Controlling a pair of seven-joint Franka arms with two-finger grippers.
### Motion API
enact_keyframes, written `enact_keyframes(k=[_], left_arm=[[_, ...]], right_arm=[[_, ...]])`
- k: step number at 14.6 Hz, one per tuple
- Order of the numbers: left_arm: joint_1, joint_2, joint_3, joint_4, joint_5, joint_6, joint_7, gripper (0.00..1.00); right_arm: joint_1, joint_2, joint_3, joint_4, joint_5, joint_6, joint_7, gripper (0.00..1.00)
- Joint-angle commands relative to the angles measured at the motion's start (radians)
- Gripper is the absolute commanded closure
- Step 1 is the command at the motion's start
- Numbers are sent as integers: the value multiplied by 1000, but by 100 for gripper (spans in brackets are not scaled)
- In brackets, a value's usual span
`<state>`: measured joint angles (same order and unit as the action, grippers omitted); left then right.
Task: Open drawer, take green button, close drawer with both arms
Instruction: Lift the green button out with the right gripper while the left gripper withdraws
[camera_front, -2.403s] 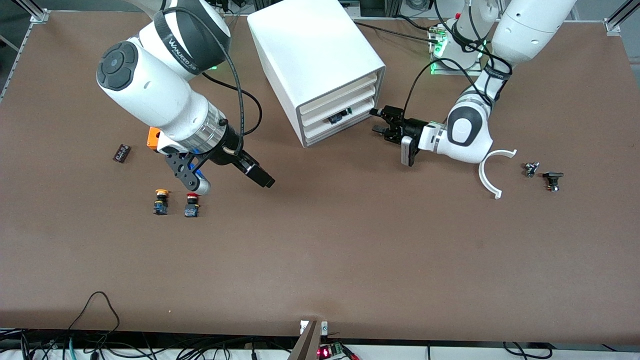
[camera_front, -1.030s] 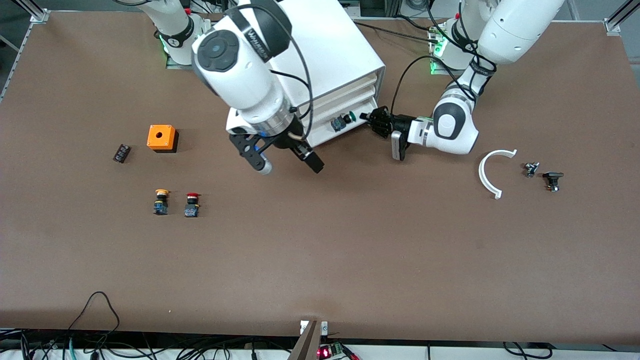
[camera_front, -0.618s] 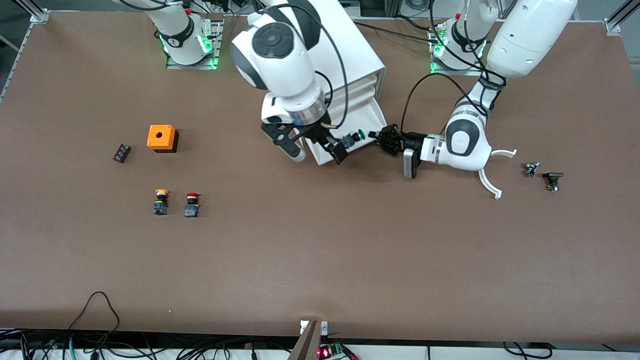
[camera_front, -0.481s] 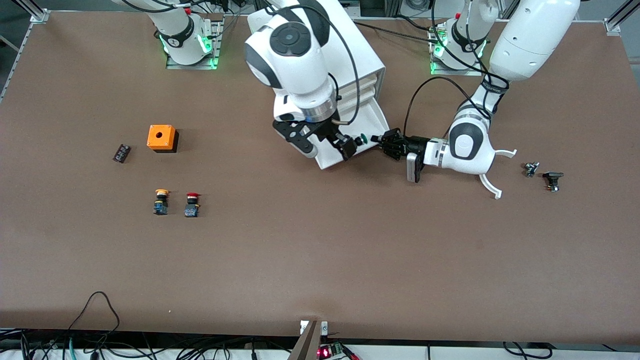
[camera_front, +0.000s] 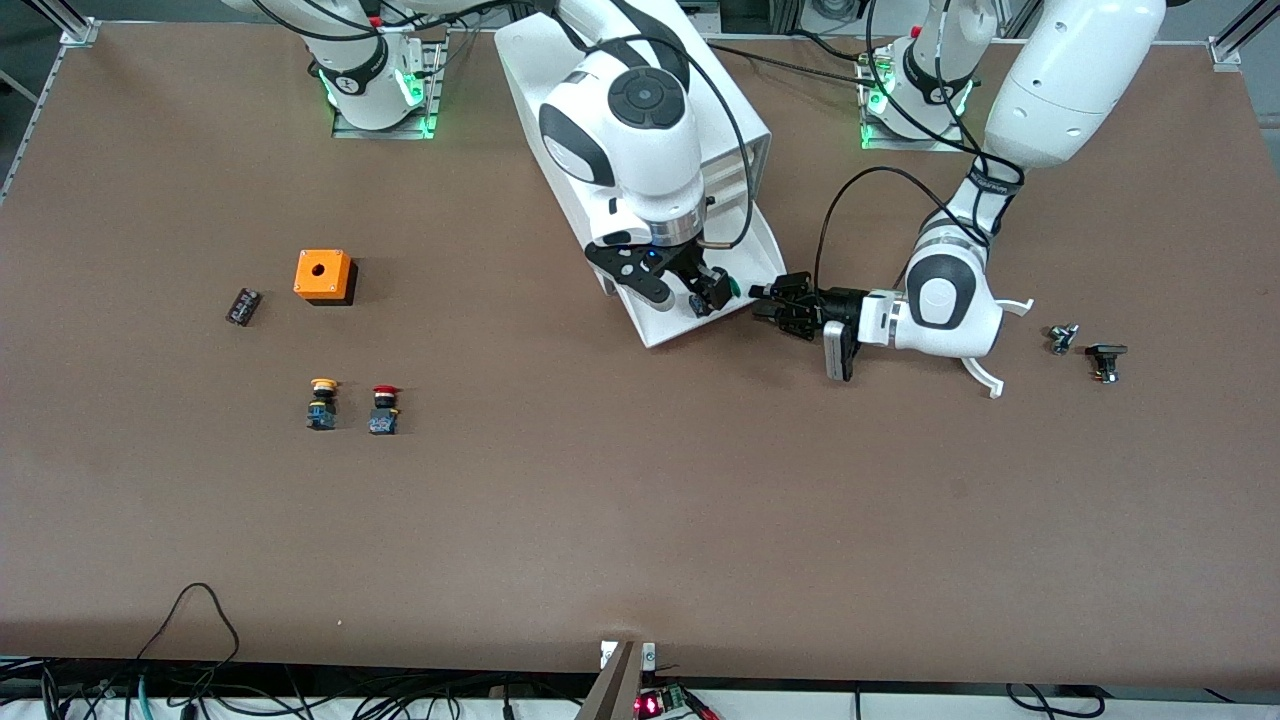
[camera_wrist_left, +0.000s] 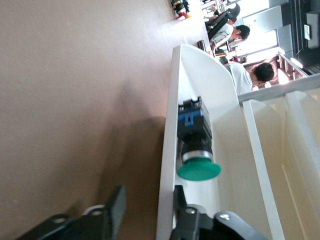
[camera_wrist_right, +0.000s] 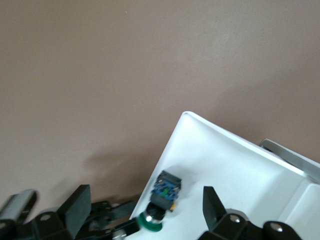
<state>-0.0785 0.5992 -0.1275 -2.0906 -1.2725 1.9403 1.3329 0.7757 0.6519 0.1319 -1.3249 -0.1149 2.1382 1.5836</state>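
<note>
The drawer (camera_front: 700, 328), lowest of the white cabinet (camera_front: 535, 90), stands pulled out toward the front camera. The button (camera_front: 735, 289) lies on its side in it, green cap toward my left gripper. My right gripper (camera_front: 685, 293) hangs over the drawer, open; in the right wrist view it (camera_wrist_right: 145, 195) stands wide apart on either side of the button (camera_wrist_right: 162, 192). My left gripper (camera_front: 768, 303) is at the drawer's front corner. In the left wrist view it (camera_wrist_left: 148, 192) straddles the drawer's front wall (camera_wrist_left: 167, 150) with a gap on the outer side, open; the button (camera_wrist_left: 195, 150) lies just inside.
An orange box (camera_front: 323, 276), a small black part (camera_front: 242, 306), a yellow-capped button (camera_front: 322, 402) and a red-capped button (camera_front: 383, 409) sit toward the right arm's end. A white curved piece (camera_front: 985, 375) and two small parts (camera_front: 1062, 338) (camera_front: 1105, 360) lie toward the left arm's end.
The left gripper drew the drawer out toward the front camera, then loosened its jaws from the front wall. The right arm swung from the orange box to over the drawer.
</note>
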Motion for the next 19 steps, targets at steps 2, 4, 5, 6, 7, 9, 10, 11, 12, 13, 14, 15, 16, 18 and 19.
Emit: enact_keyframes(k=[2,4,5,6,7,9,10,11,12,13,14,15,16,18,19], left_arm=[[19,-41,9,24,103,-17,-105,0],[28,-88,11,23,210,-35,-239,0],[38,-107,11,27,270,-61,-312,0],[48,-128,11,47,319,-92,-375,0],[49,-143,11,66,385,-131,-446,0],[62,-165,11,148,531,-220,-603,0],[60,-170,11,206,603,-280,-685,0],[60,-171,11,263,683,-340,-772,0],[59,-171,8,320,764,-395,-852,0],[57,-171,0,378,827,-443,-920,0],[49,-171,-3,435,876,-498,-980,0],[45,-170,-4,483,910,-541,-1033,0],[43,-170,-7,522,948,-575,-1084,0],[28,-171,-14,587,1025,-625,-1168,0],[19,-173,-14,625,1070,-653,-1204,0]], right_arm=[[40,58,-5,15,-52,38,27,1],[50,84,-5,15,-57,74,90,1],[50,92,-6,15,-52,112,111,1],[39,98,-6,15,-48,144,114,1],[37,107,-6,18,-37,153,122,1],[34,110,-8,16,9,147,163,1],[34,113,-8,16,30,147,177,1],[33,121,-8,16,44,146,182,1],[28,123,-8,16,60,144,187,1],[27,124,-8,15,70,144,187,1],[33,136,-8,15,72,144,190,1],[34,147,-6,13,72,144,193,1],[36,153,-8,0,72,144,196,1],[37,163,-6,-7,77,147,202,2],[37,166,-6,-7,89,149,206,4]])
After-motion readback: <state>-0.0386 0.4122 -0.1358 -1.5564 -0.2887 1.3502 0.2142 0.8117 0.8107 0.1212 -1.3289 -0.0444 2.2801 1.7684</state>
